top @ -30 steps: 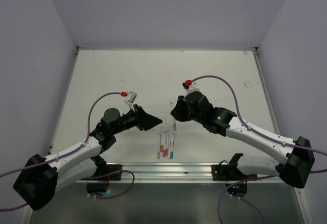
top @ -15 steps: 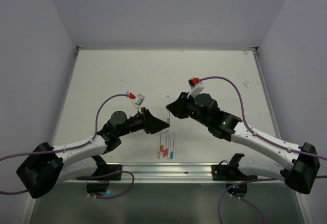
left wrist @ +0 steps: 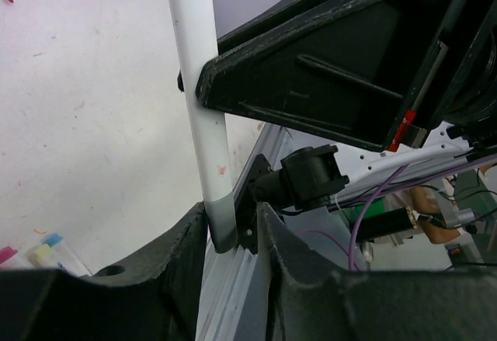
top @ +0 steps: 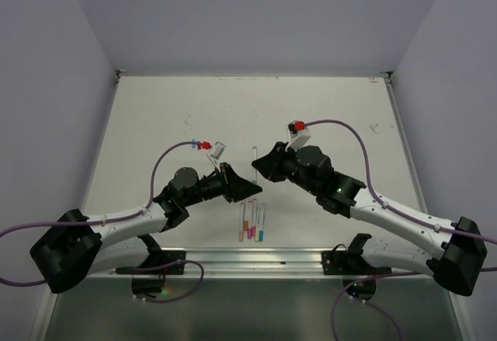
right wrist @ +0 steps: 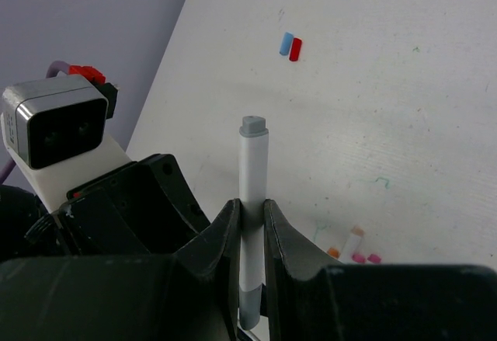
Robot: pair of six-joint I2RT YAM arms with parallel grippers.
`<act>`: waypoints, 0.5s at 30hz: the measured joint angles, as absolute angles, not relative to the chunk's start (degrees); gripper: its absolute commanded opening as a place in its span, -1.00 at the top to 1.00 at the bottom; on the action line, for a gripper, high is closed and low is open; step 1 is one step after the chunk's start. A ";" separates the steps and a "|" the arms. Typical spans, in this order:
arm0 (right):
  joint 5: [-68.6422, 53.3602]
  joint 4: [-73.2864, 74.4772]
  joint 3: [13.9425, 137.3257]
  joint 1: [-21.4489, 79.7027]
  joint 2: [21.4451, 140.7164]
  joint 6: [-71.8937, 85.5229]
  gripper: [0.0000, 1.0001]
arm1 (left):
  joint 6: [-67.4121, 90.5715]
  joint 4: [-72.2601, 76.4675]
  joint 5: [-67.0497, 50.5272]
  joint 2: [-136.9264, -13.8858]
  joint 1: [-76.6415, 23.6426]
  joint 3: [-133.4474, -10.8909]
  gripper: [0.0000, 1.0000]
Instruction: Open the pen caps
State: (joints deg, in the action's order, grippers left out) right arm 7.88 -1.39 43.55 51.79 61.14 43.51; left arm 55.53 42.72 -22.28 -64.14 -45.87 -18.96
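My right gripper (top: pixel 258 167) (right wrist: pixel 250 205) is shut on the white barrel of a pen (right wrist: pixel 252 166) and holds it level above the table. The pen has a grey cap (left wrist: pixel 220 220) at its near end. My left gripper (top: pixel 248 191) (left wrist: pixel 231 213) is open around that grey cap: the left finger touches it and a gap stays on the right side. Several more pens (top: pixel 251 221) lie side by side near the front rail. A loose blue cap (right wrist: pixel 286 43) and a red cap (right wrist: pixel 296 49) lie together on the table.
The coloured ends of the lying pens show in the right wrist view (right wrist: pixel 353 241) and the left wrist view (left wrist: pixel 46 242). A metal rail (top: pixel 256 258) runs along the table's near edge. Purple cables with red connectors (top: pixel 294 127) arch over both wrists.
My left gripper has moved right and up to the near end of the held pen, and its jaws now stand around the grey cap. My right gripper has lifted the pen and shifted slightly left.
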 measured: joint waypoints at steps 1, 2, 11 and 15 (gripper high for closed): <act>7.90 -1.45 43.42 51.79 61.04 43.57 1.00 | 55.55 42.72 -22.26 -64.36 -45.93 -19.16 0.39; 7.90 -1.63 43.31 51.79 60.97 43.64 1.00 | 55.59 42.76 -22.24 -64.64 -46.00 -19.29 0.47; 7.88 -2.11 42.50 51.72 60.55 43.75 0.36 | 55.96 41.47 -21.43 -65.78 -46.28 -19.86 1.00; 6.57 -1.43 42.63 51.72 61.17 43.46 0.21 | 54.72 39.83 -20.95 -65.49 -46.61 -21.02 1.00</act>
State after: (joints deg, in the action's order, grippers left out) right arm 6.57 -1.43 42.63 51.72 61.17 43.46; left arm 54.72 39.83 -20.95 -65.49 -46.61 -21.02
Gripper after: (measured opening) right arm 0.356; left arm 0.068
